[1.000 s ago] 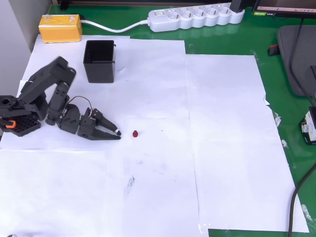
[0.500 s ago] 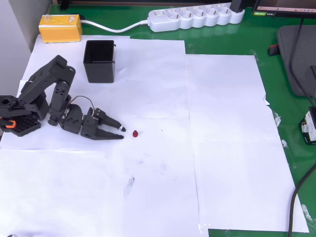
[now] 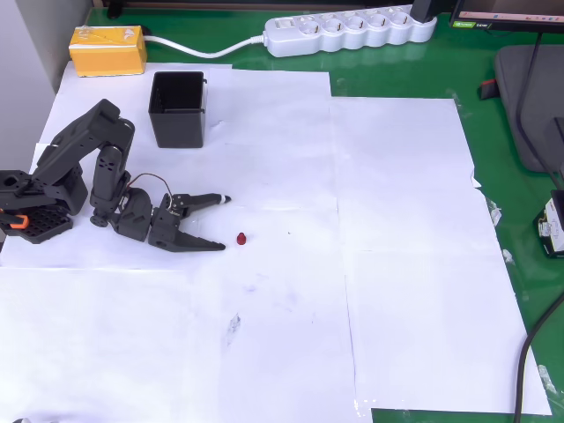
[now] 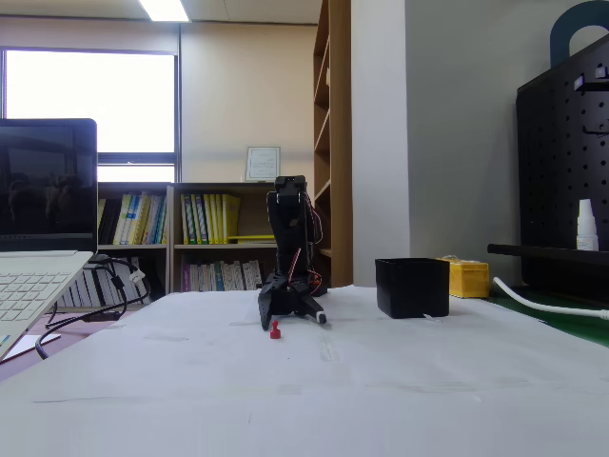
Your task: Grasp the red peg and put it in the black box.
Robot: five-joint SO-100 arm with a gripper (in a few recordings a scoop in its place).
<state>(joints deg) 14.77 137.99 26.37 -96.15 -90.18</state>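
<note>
Now the pincer sits low over the white paper, its two fingers spread wide in a clear V with nothing between them; in the overhead view one finger reaches up and right with a pale tip, the other lies flat and points right; the black arm is folded up over its base at the left edge, elbow high, forearm dropping down so the wrist lies close to the sheet; in the fixed view the arm stands tall behind the pincer, which points toward the camera; the red peg stands on the paper just right of the lower fingertip, apart from it, untouched; in the fixed view the peg sits just in front of the fingers; the black box stands open-topped up behind the arm, well apart from the peg; a yellow box lies beyond it on the green table, by a white power strip.
</note>
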